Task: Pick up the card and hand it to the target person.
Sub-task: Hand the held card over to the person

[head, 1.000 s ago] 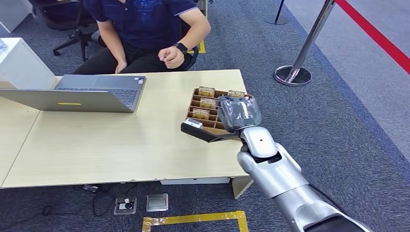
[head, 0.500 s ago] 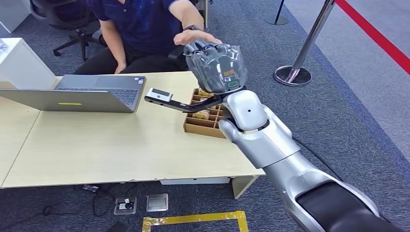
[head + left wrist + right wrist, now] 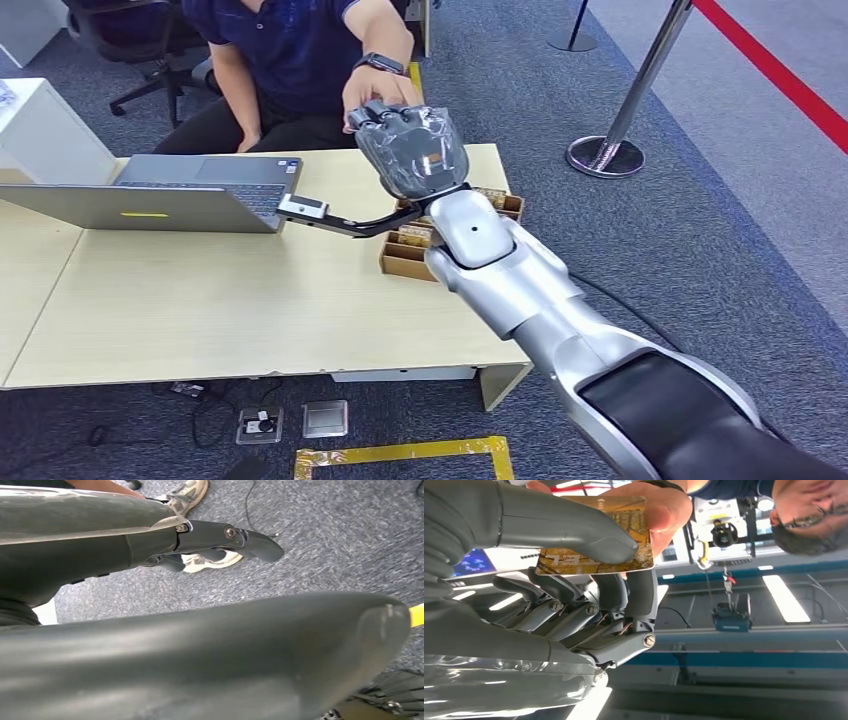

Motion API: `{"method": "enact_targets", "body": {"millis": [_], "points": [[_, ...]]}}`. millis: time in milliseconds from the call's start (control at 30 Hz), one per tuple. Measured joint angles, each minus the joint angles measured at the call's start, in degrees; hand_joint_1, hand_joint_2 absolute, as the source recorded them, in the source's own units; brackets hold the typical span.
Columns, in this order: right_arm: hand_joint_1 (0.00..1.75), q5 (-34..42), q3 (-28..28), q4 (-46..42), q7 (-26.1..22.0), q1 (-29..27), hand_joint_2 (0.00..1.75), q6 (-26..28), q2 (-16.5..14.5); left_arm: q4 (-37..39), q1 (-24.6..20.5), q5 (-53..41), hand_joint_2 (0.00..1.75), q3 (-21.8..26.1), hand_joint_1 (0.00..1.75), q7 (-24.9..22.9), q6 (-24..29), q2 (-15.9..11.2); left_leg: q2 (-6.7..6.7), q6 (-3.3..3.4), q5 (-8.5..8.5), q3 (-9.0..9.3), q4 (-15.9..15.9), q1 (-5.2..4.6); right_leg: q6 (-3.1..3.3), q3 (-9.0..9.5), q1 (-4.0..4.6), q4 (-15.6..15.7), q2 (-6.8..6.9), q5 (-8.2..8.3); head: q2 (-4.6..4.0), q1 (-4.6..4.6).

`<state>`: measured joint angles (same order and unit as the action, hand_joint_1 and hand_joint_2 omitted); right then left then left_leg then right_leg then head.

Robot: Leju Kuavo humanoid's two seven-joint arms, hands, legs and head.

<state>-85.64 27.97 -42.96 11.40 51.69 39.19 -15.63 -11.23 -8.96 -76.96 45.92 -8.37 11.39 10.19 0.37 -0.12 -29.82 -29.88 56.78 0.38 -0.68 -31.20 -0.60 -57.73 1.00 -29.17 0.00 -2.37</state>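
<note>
My right hand (image 3: 410, 150) is raised above the far edge of the table, close to the seated person (image 3: 300, 50). In the right wrist view its thumb (image 3: 564, 527) presses a gold patterned card (image 3: 594, 542) against its fingers. The person's hand (image 3: 377, 92) reaches to my hand, and their thumb and fingers (image 3: 664, 510) grip the card's other end. Both hands hold the card at once. My left hand (image 3: 220, 537) hangs over the carpet with its fingers stretched out and nothing in it.
A wooden card box (image 3: 405, 262) with more cards stands on the table (image 3: 200, 300) under my forearm. An open laptop (image 3: 150, 195) sits at the left. A white cabinet (image 3: 45, 130) stands far left, and a stanchion base (image 3: 605, 155) at the right.
My right hand has risen from the card box and swung up and left towards the person. The person's hand has come forward and taken hold of the card's end.
</note>
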Motion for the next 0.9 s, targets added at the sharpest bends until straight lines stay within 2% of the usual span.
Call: {"method": "enact_targets", "body": {"millis": [300,333,433,467,767,833,900], "points": [[1.75,-0.26,-1.50,2.18,-0.15,-0.01,1.75,0.02,-0.50,0.00,0.49,0.00,0.00,0.00,0.00,-0.33,0.37,0.00,0.00,0.00,0.00,-0.02,0.00,0.00,0.00,-0.02,0.00,0.00,0.00,0.00,0.00,-0.01],[1.56,-0.40,-1.64,2.24,-0.19,-0.01,1.75,0.03,-0.54,0.00,0.49,0.00,0.00,0.00,0.00,-0.33,0.42,0.00,0.00,0.00,0.00,-0.02,0.00,0.00,0.00,-0.03,0.00,0.00,0.00,0.00,0.00,0.00],[0.25,-0.75,-2.02,2.44,-0.32,-0.01,1.75,0.03,-0.64,0.00,0.48,0.00,0.00,0.00,0.00,-0.28,0.49,0.00,0.00,0.00,0.00,-0.06,0.00,0.00,0.00,-0.09,0.00,0.00,0.00,0.00,0.00,0.02],[0.00,-0.74,-2.18,2.48,-0.46,-0.01,1.75,0.03,-0.70,0.00,0.47,0.00,0.00,0.00,0.00,-0.27,0.50,0.00,0.00,0.00,0.00,-0.08,0.00,0.00,0.00,-0.11,0.00,0.00,0.00,0.00,0.00,0.02],[0.00,0.71,-3.95,2.28,-1.73,-0.05,1.75,0.05,-1.11,0.00,0.43,-0.13,0.00,0.00,0.00,-0.29,0.52,0.00,0.00,0.00,0.00,-0.11,0.00,0.00,0.00,-0.14,0.00,0.00,-0.01,0.00,0.00,0.00],[0.00,2.92,-4.49,1.28,-3.79,-0.42,1.75,0.06,-1.11,0.00,0.44,-0.17,0.00,0.00,0.00,-0.31,0.52,0.00,0.00,0.00,0.00,-0.11,0.01,0.00,0.00,-0.14,0.00,0.00,0.00,0.00,0.00,0.00],[0.00,7.81,-5.13,-0.71,-7.91,-1.52,1.75,-0.06,-1.05,0.00,0.45,-0.12,0.00,0.01,0.00,-0.15,0.48,0.00,0.00,0.00,0.00,-0.11,0.01,0.00,0.00,-0.16,0.00,0.00,0.00,0.00,0.00,0.01]]}}
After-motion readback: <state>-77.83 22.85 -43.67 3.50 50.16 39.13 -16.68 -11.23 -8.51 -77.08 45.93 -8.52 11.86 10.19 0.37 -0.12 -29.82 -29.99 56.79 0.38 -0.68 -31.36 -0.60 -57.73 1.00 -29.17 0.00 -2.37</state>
